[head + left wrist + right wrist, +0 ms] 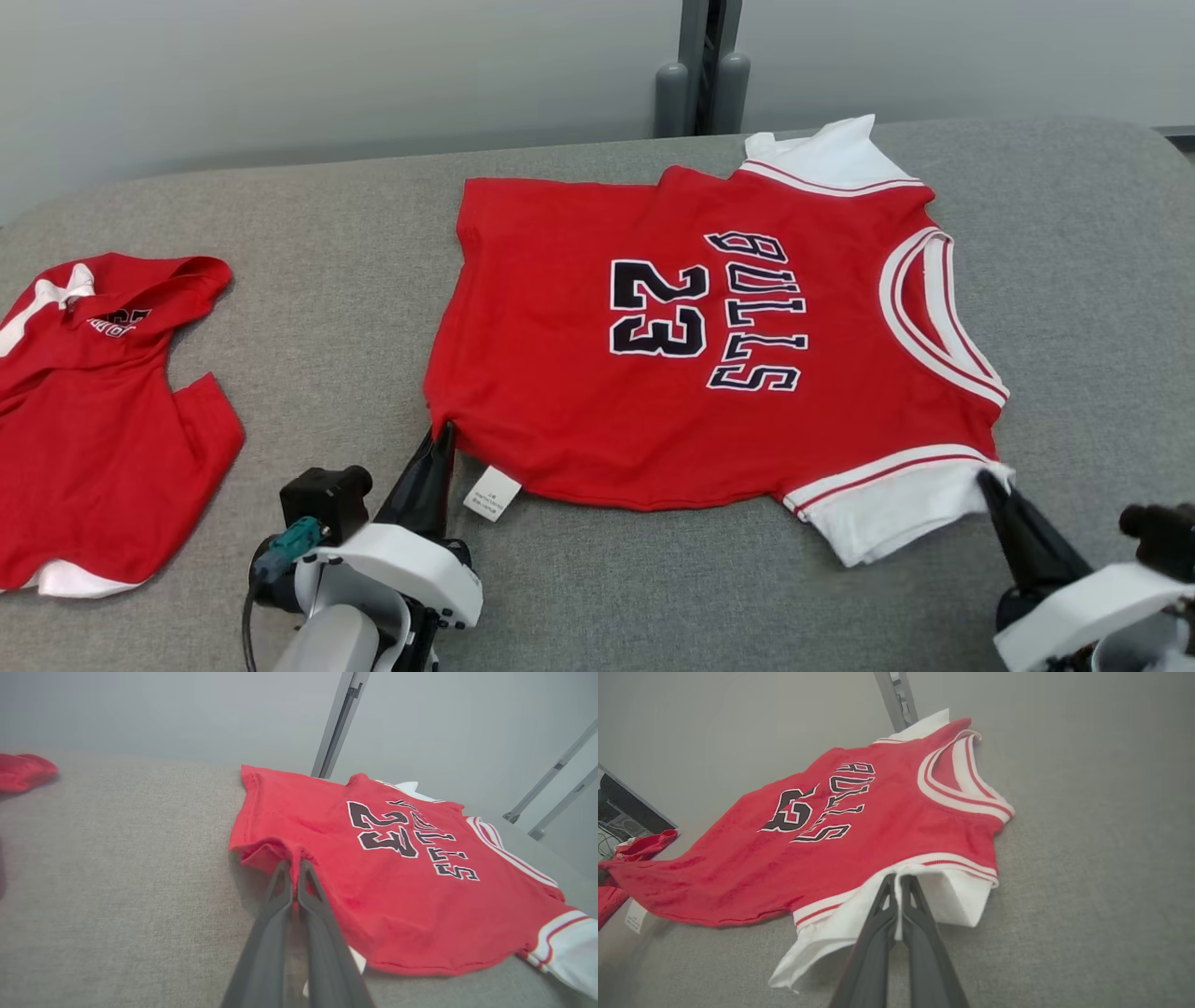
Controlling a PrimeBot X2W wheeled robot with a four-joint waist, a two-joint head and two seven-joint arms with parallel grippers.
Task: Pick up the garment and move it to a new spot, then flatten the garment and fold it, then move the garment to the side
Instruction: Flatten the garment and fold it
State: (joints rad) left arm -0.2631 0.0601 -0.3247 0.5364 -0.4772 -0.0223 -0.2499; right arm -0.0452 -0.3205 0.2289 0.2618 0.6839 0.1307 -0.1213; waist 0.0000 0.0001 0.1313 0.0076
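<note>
A red jersey [597, 392] with white sleeves, "BULLS" and "23" lies spread on the grey table, neck to the right in the head view. My left gripper [444, 431] is shut on its near left hem corner, where the red cloth bunches between the fingers [285, 882]. My right gripper [986, 480] is shut on the near white sleeve [957, 896], its fingertips [889, 889] pinching the sleeve's edge. A white care label [491, 493] sticks out from under the hem beside the left fingers.
A second red garment [93, 420] lies crumpled at the table's left edge. A grey post [702, 65] stands behind the table's far edge. Bare grey tabletop [317, 308] runs between the two garments and to the right of the jersey.
</note>
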